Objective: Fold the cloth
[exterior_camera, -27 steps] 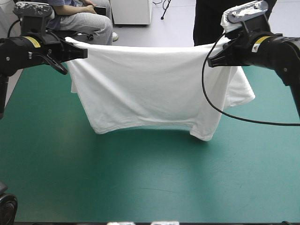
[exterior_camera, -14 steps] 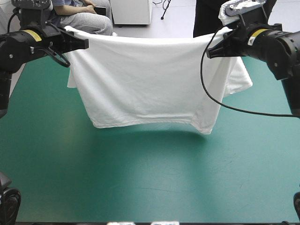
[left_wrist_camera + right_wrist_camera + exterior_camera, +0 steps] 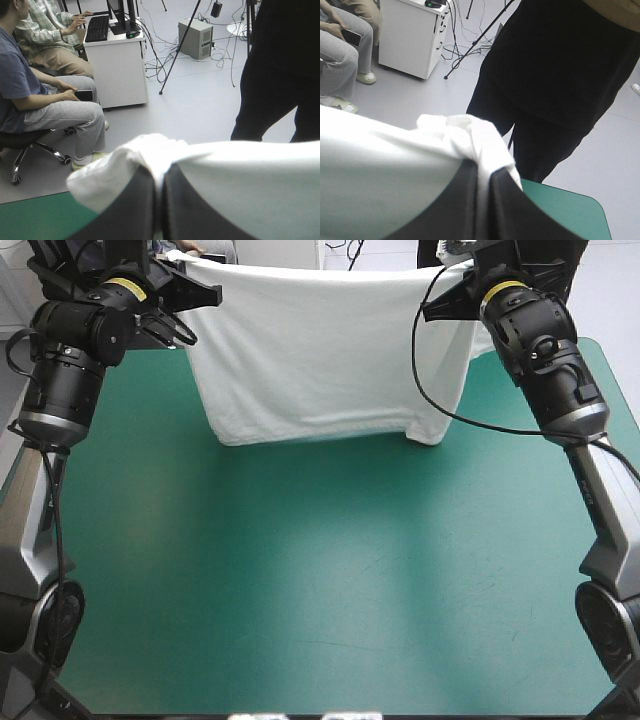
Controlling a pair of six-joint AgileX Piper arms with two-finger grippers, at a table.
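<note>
The white T-shirt (image 3: pixel 315 350) hangs stretched between both raised arms over the far part of the teal-green table (image 3: pixel 320 590), its lower hem just above the cover. My left gripper (image 3: pixel 212 296) is shut on the T-shirt's top left corner. My right gripper (image 3: pixel 430 310) is shut on its top right corner. In the left wrist view the black fingers (image 3: pixel 137 210) meet with white cloth (image 3: pixel 150 155) bunched over their tips. Likewise, the right wrist view has the fingers (image 3: pixel 470 200) pinching a wad of the T-shirt (image 3: pixel 470 135). One sleeve hangs folded behind the right side.
The near and middle parts of the teal-green table lie bare under the hanging shirt. The table's far edge runs right behind the cloth, and its right corner (image 3: pixel 570 205) shows beside my right gripper.
Both arms have carried the hanging T-shirt away toward the table's far edge. Its hem has moved farther back. Both grips are unchanged.
</note>
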